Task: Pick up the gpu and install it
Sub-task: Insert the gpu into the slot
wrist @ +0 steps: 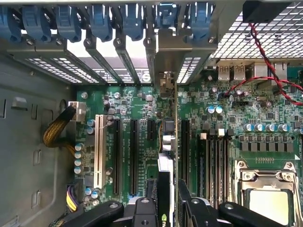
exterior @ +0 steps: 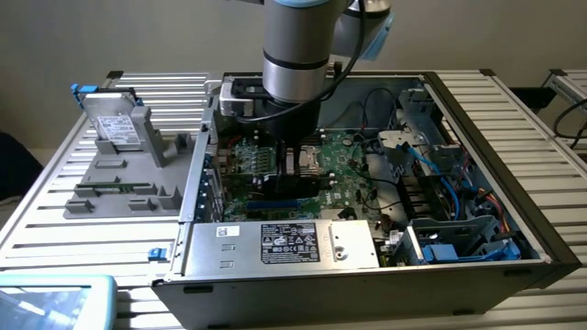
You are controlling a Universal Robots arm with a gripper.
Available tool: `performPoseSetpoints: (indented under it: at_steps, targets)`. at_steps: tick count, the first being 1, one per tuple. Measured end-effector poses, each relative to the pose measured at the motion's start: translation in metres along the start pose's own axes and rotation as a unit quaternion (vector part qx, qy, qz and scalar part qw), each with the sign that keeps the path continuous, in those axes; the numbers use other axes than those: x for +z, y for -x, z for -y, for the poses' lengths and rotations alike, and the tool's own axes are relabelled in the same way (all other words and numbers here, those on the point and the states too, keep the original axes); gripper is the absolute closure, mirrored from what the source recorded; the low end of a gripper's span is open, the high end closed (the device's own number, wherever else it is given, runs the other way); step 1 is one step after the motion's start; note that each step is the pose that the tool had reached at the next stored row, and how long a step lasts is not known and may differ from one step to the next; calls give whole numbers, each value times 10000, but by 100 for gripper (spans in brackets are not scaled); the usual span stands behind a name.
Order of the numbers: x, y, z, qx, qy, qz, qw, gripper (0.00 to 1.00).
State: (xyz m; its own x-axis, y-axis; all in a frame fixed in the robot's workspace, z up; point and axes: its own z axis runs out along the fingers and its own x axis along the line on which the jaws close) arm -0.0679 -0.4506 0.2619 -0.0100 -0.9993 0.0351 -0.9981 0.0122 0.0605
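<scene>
The gpu (wrist: 165, 165), pinched edge-on between the fingers (wrist: 193, 208), is best held upright, squared to its motherboard (wrist: 137, 106) slot and pressed down evenly

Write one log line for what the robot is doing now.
gripper: shut on graphics card | graphics card: upright over green board slots | place: inside computer case | seated: cannot tell

Place: a robotics lab or test workbench.
Bench: a slatted aluminium table (exterior: 513, 103).
Work: an open desktop computer case (exterior: 321, 299), motherboard (wrist: 142, 101) exposed.
Robot: an industrial arm (exterior: 295, 55) extends down into the case.
Fixtures: a grey parts holder (exterior: 110, 192) with a hard drive (exterior: 115, 127).
</scene>
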Motion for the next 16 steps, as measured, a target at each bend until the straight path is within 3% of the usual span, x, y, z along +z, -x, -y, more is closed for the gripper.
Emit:
performPoseSetpoints:
  at_steps: [6,11,16]
  targets:
    - [25,-4,-3,43,31,3,10000,72]
    - [37,-8,-2,65,38,6,10000,72]
    - [44,-16,-2,78,78,5,9999,72]
